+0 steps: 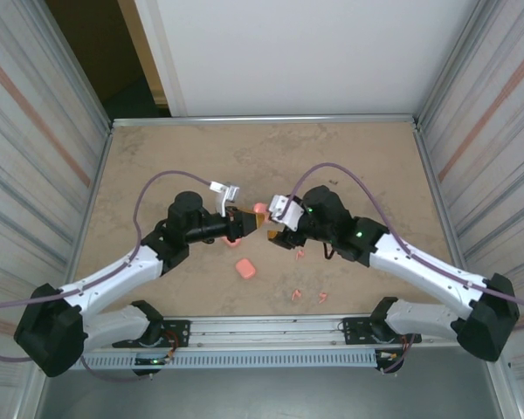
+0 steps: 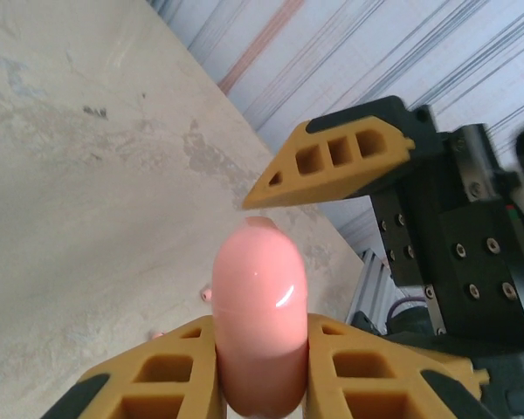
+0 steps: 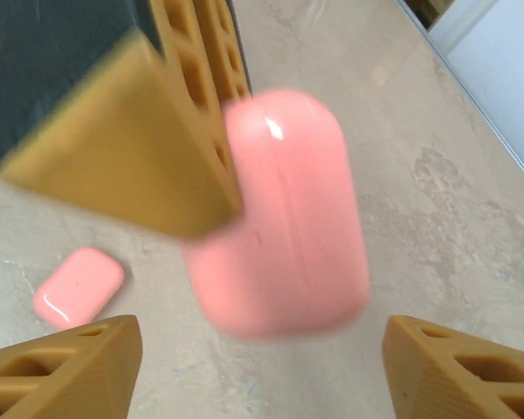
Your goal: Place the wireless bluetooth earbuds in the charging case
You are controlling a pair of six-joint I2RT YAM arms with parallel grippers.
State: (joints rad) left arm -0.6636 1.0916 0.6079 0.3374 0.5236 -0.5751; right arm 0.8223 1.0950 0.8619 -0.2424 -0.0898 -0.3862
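While my left pincer [image 2: 262, 336] is clamped on the lower end of the pink case [image 2: 260, 288], held up off the table [image 1: 157, 166] between the two arms, that grip is the weak spot. The shell is glossy and rounded, the pads hold the bottom part only, and most of the body sticks out free. Any side push and it pivots or squirts out. A second case [image 1: 245, 268] lies flat on the table just below, so a dropped case could land on it and skid off. The held case looks closed, with a seam down the shell and no open lid that I can see. Nothing goes in until it's opened, and prying at that seam is exactly the load that would twist it loose. My right pincer [image 3: 262, 336] is spread wide at the case's free end and is not gripping it. I can't tell whether a fingertip touches. If it closes off-centre, it shoves the case sideways against the left grip. If left lets go before right has bitten, the case falls. The right wrist view is blurred, so alignment is hard to judge. The earbuds [image 1: 299, 254] are on the table right of the second case, one just beside the right arm and two more nearer the table's near edge. None are in a case. They are tiny and stemmed, so easy to flick away or pinch crooked.
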